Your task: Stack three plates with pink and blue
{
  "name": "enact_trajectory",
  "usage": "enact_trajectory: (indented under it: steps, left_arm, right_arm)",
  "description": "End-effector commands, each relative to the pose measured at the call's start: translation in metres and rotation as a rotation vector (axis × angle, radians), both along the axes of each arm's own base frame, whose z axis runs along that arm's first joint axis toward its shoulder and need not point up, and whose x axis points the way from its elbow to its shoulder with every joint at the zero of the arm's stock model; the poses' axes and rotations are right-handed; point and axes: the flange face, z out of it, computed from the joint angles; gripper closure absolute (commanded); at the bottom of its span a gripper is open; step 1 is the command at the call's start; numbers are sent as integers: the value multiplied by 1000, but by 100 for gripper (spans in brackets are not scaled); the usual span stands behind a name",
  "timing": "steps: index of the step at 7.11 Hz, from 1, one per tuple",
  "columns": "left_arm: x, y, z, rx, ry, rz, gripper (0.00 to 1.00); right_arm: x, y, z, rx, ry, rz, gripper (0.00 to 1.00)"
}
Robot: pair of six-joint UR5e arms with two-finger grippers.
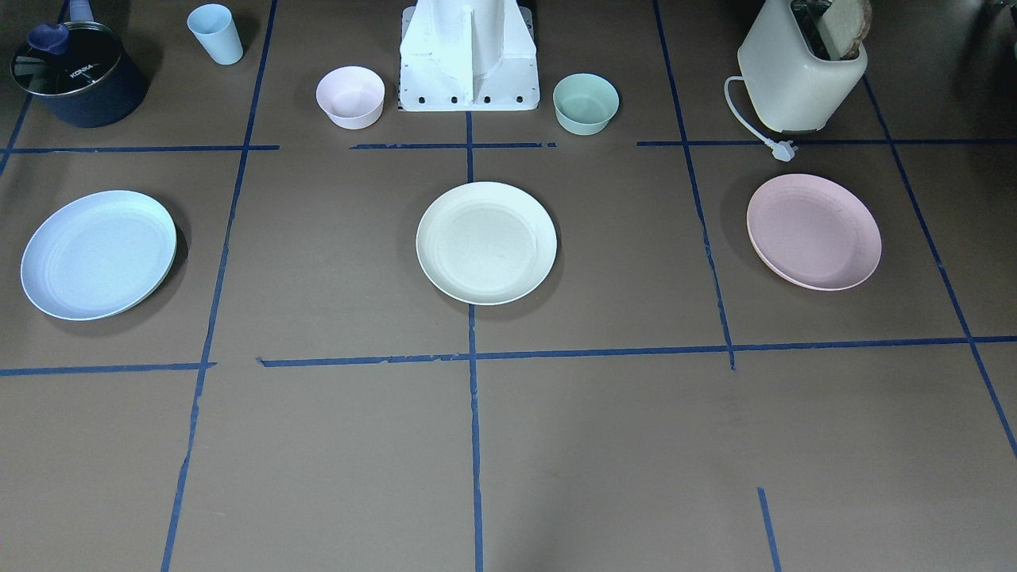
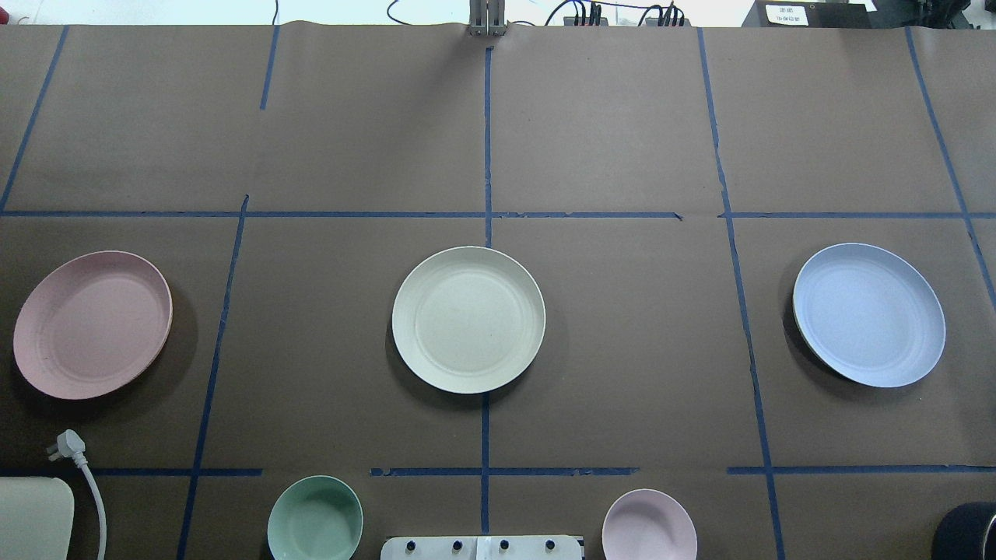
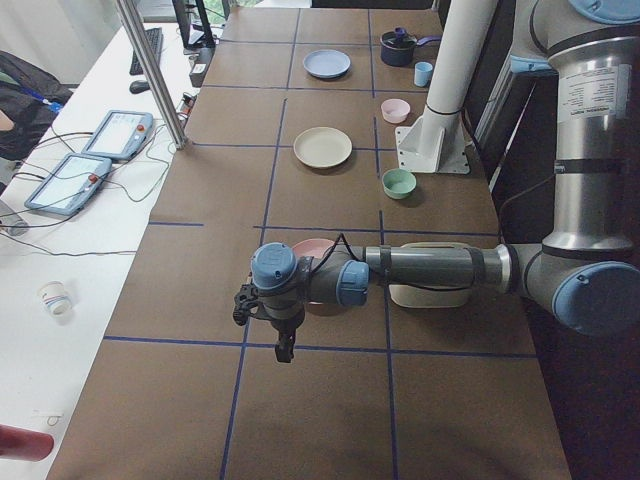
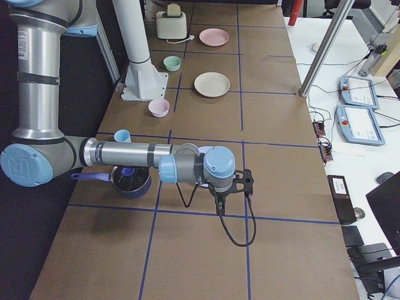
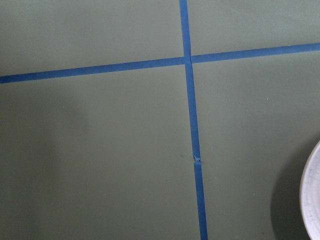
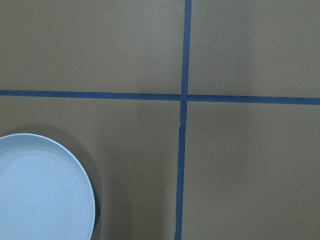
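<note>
Gripper state first: you cannot tell whether either is open, since both show only from the table ends. Your left gripper (image 3: 283, 352) hangs point-down over bare table (image 2: 622, 117) just beyond the pink plate (image 2: 92, 323), on the side away from the cream plate (image 2: 468, 319). The right gripper (image 4: 220, 211) mirrors it beyond the blue plate (image 2: 868, 314). Neither carries a plate.

The layout looks deliberate: the cream plate sits central as the likely base, with one coloured plate well out on each side, one per arm.

Robot-side of the cream plate sit a green bowl (image 2: 314, 518) and a pink bowl (image 2: 649, 525). Toaster (image 1: 802, 67), plug (image 2: 68, 445), pot (image 1: 78, 75) and cup (image 1: 215, 33) lie further out. I judge none blocks a straight carry inward.
</note>
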Motion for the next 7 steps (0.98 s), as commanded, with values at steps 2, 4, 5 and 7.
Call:
enact_trajectory:
  steps: [2, 4, 5, 7]
  left_arm:
    - [0, 1, 6, -10, 0, 1, 0]
    - [0, 1, 6, -11, 0, 0, 0]
    - [0, 1, 6, -11, 0, 0, 0]
    - [0, 0, 3, -8, 1, -8, 0]
  right_arm:
    - [1, 2, 1, 0, -2, 3, 0]
    - [0, 5, 2, 2, -4, 3, 0]
    - [0, 4, 0, 2, -4, 5, 0]
    - [0, 3, -1, -2, -5, 11, 0]
